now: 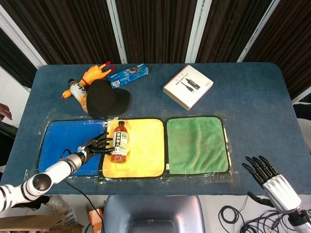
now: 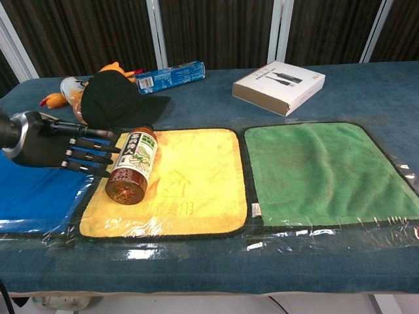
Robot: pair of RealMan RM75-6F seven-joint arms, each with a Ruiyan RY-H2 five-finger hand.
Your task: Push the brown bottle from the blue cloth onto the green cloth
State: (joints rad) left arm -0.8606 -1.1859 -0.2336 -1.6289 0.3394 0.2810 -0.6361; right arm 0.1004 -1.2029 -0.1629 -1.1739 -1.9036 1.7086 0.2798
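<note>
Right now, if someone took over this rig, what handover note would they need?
Left hand: fingers straight, tips against the side of the brown bottle, pushing, not gripping.
Right hand: idle off the table's near right corner, fingers spread, holding nothing.
Bottle lies on its side on the left part of the yellow cloth, cap away from the robot.
Done: bottle is off the blue cloth.
Left: push it across the yellow cloth onto the green cloth.

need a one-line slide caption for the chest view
Left hand, fingers extended, pushes the lying brown bottle across the yellow cloth toward the green cloth.
</note>
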